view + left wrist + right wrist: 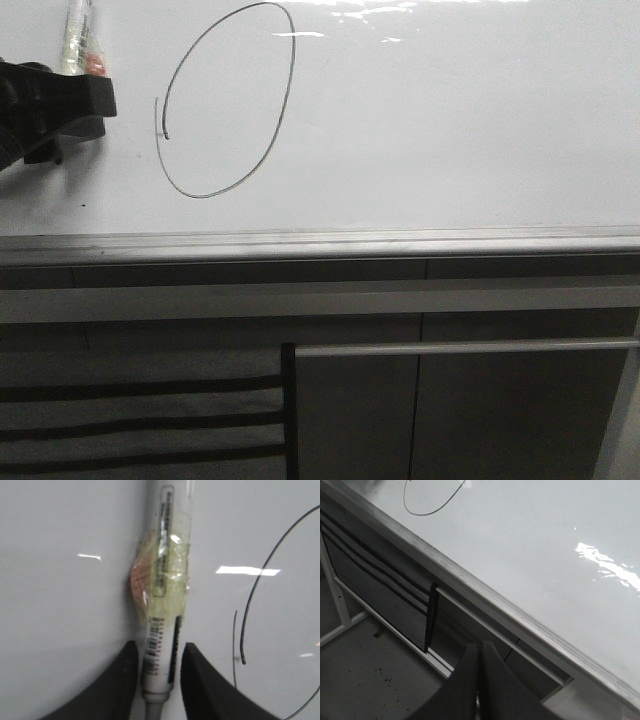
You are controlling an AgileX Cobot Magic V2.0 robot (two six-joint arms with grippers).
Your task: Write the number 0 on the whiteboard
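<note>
- The left gripper [75,105] is at the left edge of the whiteboard [450,130]; its jaws pinch a marker [162,605] that has clear tape around the middle.
- Just to the right of it, the number 0 [285,110] is drawn on the whiteboard as a thin dark oval, tilted, with a short overlapping stroke on its left side.
- The right gripper [479,680] is off the board, near the grey edge rail [485,595], over the cabinet panels [380,600]; its jaws are pressed together and hold nothing.
</note>
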